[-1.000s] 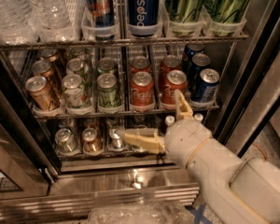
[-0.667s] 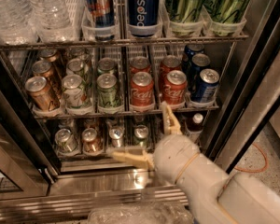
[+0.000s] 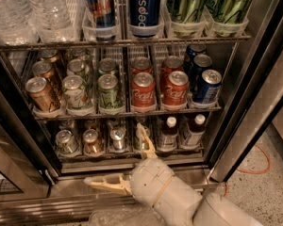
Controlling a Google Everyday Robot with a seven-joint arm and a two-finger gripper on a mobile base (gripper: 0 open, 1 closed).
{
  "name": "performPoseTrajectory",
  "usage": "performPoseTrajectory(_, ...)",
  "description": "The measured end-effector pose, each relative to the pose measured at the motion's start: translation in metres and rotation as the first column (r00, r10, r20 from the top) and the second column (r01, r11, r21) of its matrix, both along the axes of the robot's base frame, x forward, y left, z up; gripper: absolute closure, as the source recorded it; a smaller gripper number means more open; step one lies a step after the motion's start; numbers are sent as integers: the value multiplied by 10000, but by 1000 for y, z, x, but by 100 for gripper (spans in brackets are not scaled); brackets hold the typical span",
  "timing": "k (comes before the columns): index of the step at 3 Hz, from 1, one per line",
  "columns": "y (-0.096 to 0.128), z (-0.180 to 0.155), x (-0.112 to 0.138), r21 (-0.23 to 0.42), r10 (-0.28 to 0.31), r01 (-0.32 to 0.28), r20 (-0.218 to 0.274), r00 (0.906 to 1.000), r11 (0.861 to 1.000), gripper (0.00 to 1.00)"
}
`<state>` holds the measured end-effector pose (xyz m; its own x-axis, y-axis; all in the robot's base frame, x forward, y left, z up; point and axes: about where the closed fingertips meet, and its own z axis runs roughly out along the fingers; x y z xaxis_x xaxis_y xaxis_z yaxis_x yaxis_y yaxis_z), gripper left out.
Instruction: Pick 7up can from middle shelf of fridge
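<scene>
Speckled pale floor [image 3: 269, 197] shows at the lower right, with an orange cable [image 3: 260, 163] looping across it just beside the dark door frame of the fridge [image 3: 254, 84]. A shiny steel base panel runs along the fridge's bottom.

The middle shelf [image 3: 132, 113], a wire rack with pale plastic lanes, carries rows of soda cans. Copper-brown cans [image 3: 41, 94] fill the far-left lane. The 7up can [image 3: 75, 92], pale with green streaks, stands upright at the front of the second lane, with a similar can right behind it. Just beside it on the right is a darker green can [image 3: 109, 90], then two lanes of red Coca-Cola cans [image 3: 144, 92], and blue cans [image 3: 206, 86] at the right end.

The rack above holds water bottles [image 3: 42, 8], a tall Pepsi can [image 3: 144, 6] and tall green cans [image 3: 212, 4], all cut off by the upper edge. The bottom rack has small cans and capped bottles [image 3: 193, 130].

The tool [image 3: 114, 153] sits low, in front of the base panel and the bottom rack, well below the 7up can and apart from it. Its two tan fingers are spread wide and grip nothing. One points up across the bottom rack and partly hides a can there; the other points left along the base panel. The pale arm [image 3: 179, 201] runs out of view at the bottom edge.
</scene>
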<state>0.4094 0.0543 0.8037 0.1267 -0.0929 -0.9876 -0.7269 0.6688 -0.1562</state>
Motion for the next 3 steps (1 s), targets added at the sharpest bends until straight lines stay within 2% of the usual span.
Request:
performPoseTrajectory(2, 7, -2, 5, 60, 172, -171, -172, 9997, 9998, 0)
performPoseTrajectory(3, 16, -1, 21, 79, 316, -315, -173, 9993, 9995, 0)
